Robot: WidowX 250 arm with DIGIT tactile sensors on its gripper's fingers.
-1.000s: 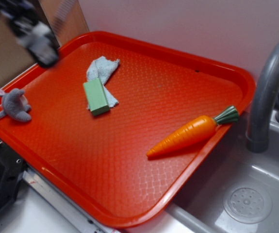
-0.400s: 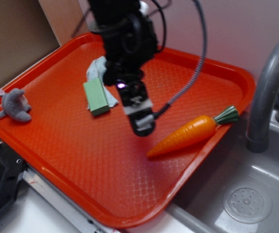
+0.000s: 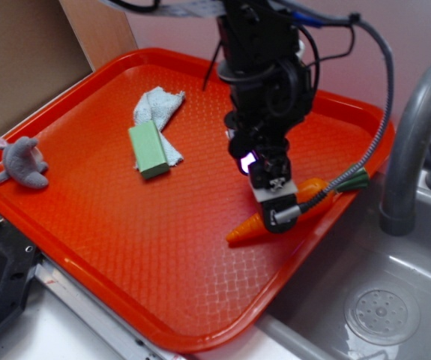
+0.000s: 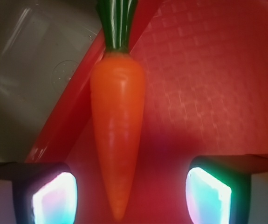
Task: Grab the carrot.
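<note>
The orange toy carrot with a dark green stem lies on the red tray near its right rim, tip toward the front left. My gripper hangs just over the carrot's middle and hides part of it. In the wrist view the carrot runs lengthwise between my two fingers, closer to the left one, stem at the top. My gripper is open, the glowing pads wide apart and not touching the carrot.
A green block lies on a pale blue cloth at the tray's back left. A grey plush mouse sits on the left rim. A grey sink and a faucet stand right of the tray.
My gripper has swept from the far left corner across the tray to the right and come down over the carrot. The carrot has not moved.
</note>
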